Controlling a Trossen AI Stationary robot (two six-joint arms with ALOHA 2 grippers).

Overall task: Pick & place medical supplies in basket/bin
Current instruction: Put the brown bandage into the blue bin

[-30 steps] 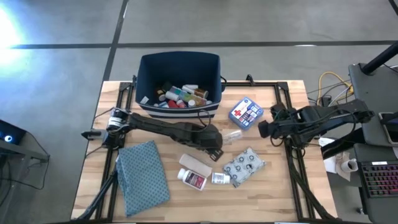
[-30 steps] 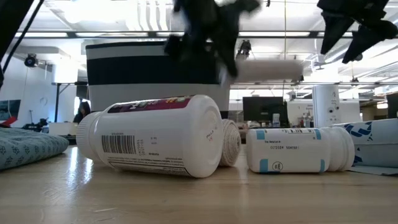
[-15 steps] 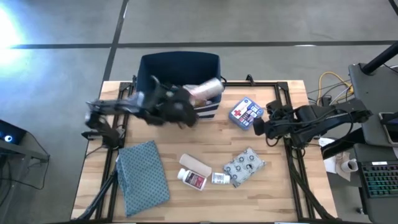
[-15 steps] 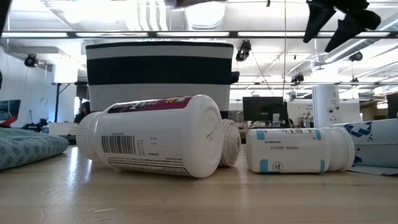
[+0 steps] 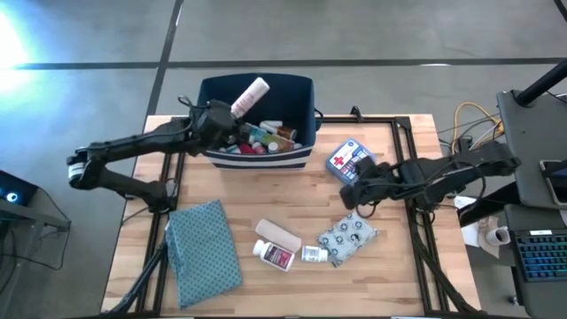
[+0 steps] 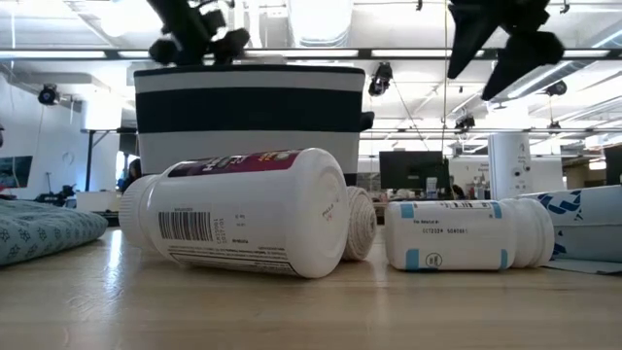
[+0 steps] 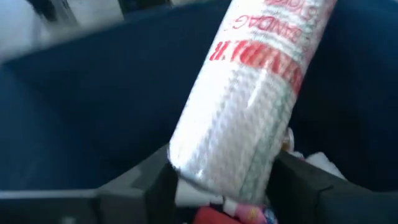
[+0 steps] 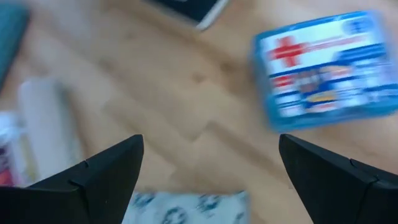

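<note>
The navy bin [image 5: 301,97] stands at the table's far edge with several supplies inside. My left gripper [image 5: 230,115] hovers over its left part, opening around a white wrapped bandage roll with red print [image 5: 252,94]. My right gripper [image 5: 354,197] is open above bare table, between the blue-white red-cross box [image 5: 350,161] and the grey patterned pouch [image 5: 347,235]. A tan roll [image 5: 279,232], a large white bottle [image 5: 274,255] and a small bottle [image 5: 314,254] lie on their sides near the table's middle. In the low view my right gripper [image 6: 505,44] hangs high. My left gripper is releasing the bandage roll's lower end [image 7: 211,168] from between its two fingers [image 7: 146,183], one on each side. The roll is lifted clear and slants up and away from the fingers over the bin's inside [image 7: 93,99].
A flat teal dotted cloth [image 5: 204,251] lies at the table's near left. Black frame rails [image 5: 416,221] run along the table's sides. Bare wood [image 5: 266,190] shows between the bin and the lying bottles. In the right wrist view the red-cross box [image 8: 323,62] and pouch [image 8: 186,202] show.
My left gripper has risen from the table's middle and swung toward the far left, carrying the bandage roll to above the bin, turning so the roll points up. My right gripper has moved toward the table's left and near edge, closer to the grey pouch.
</note>
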